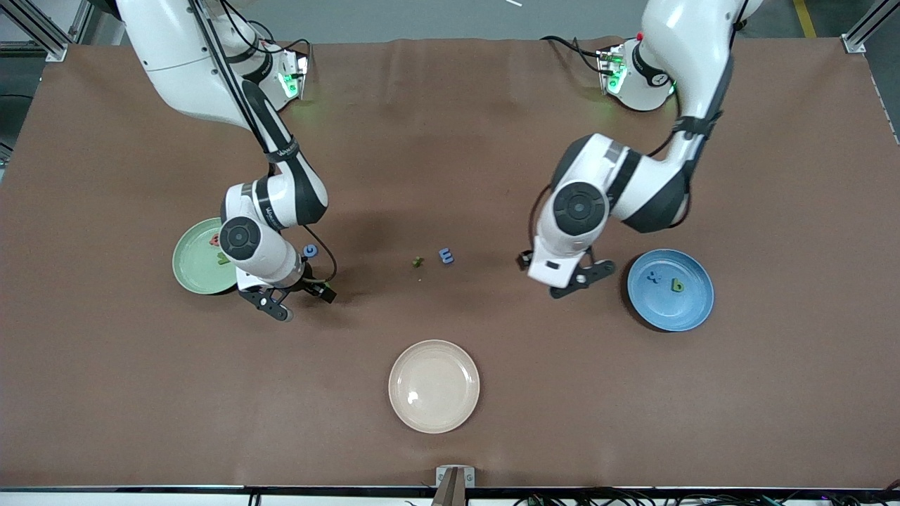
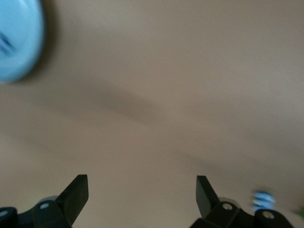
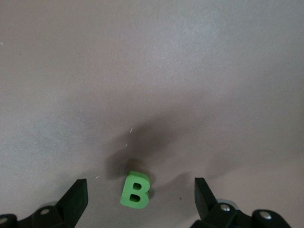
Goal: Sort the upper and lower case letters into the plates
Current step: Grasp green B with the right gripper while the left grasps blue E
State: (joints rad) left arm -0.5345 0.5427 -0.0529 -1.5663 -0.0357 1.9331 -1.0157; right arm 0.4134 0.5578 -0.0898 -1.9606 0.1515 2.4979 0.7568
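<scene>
Letters lie scattered in three places: a blue x (image 1: pixel 654 278) and a green b (image 1: pixel 677 285) rest in the blue plate (image 1: pixel 692 316) toward the left arm's end of the table, a pink letter (image 1: pixel 214 240) and a green one (image 1: pixel 223 258) sit in the mint green plate (image 1: pixel 191 270) toward the right arm's end, and four lie on the brown table (image 1: pixel 450 154) between the plates. Of these, a blue letter (image 1: pixel 446 256) and a small green one (image 1: pixel 418 262) lie close together near mid-table, their shapes too small to read; a blue G (image 1: pixel 310 250) lies just beside the right arm's wrist. A green B (image 3: pixel 136 190) lies flat and alone on the cloth in the right wrist view, set between the right gripper (image 3: pixel 141 202) fingers, whose jaws stand wide. The left gripper (image 2: pixel 142 199), jaws also wide and empty, hangs over bare table beside the blue plate. A cream-white plate (image 1: pixel 434 386) lies nearer the front camera. The right arm hides part of the mint green plate.
</scene>
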